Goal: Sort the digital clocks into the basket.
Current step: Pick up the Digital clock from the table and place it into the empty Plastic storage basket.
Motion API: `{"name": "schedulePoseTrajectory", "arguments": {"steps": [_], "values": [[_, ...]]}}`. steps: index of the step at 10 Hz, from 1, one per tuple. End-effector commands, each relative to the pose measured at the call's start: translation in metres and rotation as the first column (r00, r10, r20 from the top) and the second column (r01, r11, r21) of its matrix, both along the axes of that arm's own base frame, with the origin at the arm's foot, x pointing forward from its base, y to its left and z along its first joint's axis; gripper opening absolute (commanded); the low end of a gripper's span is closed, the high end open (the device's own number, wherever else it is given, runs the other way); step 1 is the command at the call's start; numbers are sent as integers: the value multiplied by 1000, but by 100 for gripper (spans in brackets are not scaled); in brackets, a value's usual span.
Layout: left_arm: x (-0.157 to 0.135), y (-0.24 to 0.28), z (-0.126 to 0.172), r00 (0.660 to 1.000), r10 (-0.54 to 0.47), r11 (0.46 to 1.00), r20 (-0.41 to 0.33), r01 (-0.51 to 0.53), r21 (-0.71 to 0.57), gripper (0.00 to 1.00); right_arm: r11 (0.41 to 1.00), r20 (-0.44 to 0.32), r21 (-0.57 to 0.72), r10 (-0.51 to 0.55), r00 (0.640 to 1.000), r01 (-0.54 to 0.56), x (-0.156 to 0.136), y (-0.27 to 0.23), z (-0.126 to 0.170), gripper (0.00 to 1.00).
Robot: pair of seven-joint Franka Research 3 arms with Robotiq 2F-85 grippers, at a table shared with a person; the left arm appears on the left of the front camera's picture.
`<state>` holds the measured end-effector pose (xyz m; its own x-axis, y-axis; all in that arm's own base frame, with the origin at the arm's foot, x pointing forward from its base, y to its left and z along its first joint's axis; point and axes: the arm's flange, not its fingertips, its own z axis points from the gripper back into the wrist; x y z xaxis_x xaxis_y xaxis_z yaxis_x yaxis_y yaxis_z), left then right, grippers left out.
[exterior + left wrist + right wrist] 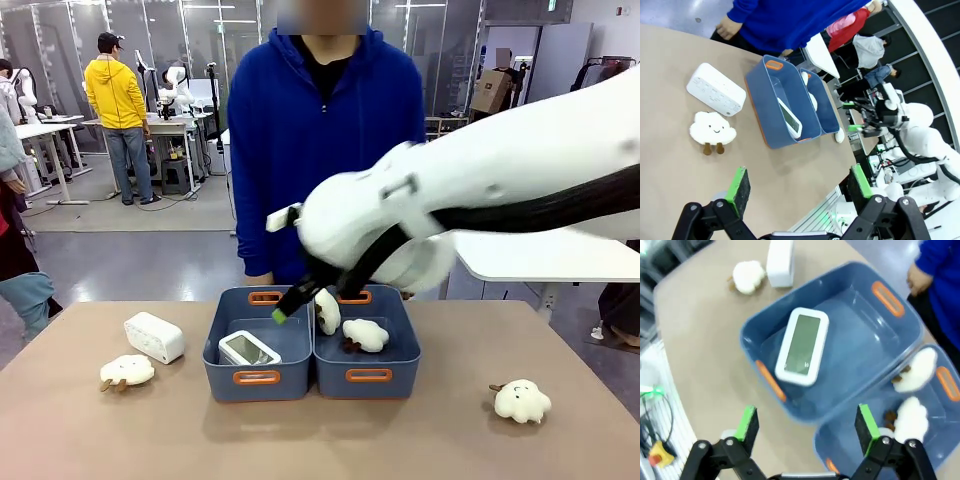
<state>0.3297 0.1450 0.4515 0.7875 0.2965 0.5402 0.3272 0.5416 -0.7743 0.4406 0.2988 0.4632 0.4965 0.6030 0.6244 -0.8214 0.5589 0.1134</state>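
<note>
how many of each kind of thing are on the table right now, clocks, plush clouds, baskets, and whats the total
digital clocks: 2
cloud plush toys: 4
blue-grey baskets: 2
total: 8

Right tub [400, 375] holds 2 cloud plushes [365, 334]; 2 others [127, 371] rest on the table [300, 440].
</note>
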Motion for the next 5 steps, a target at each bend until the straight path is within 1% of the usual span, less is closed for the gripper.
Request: {"name": "schedulePoseTrajectory", "arguments": {"steps": [1, 2, 3, 4, 5], "values": [[0, 0, 0, 1000, -7, 1000, 11, 7, -9, 100, 969, -100, 203, -124, 987, 142, -23, -102, 15, 98], [0, 0, 0, 1000, -7, 1000, 11, 7, -9, 100, 951, -92, 232, -187, 978, 204, -25, -128, 21, 98], [0, 0, 0, 1000, -7, 1000, 11, 7, -9, 100, 909, -122, 304, -261, 958, 287, -35, -163, 27, 98], [0, 0, 0, 1000, -7, 1000, 11, 7, -9, 100, 862, -179, 361, -310, 934, 355, -46, -194, 27, 98], [0, 0, 0, 1000, -7, 1000, 11, 7, -9, 100, 792, -244, 440, -348, 905, 423, -60, -225, 24, 98]]}}
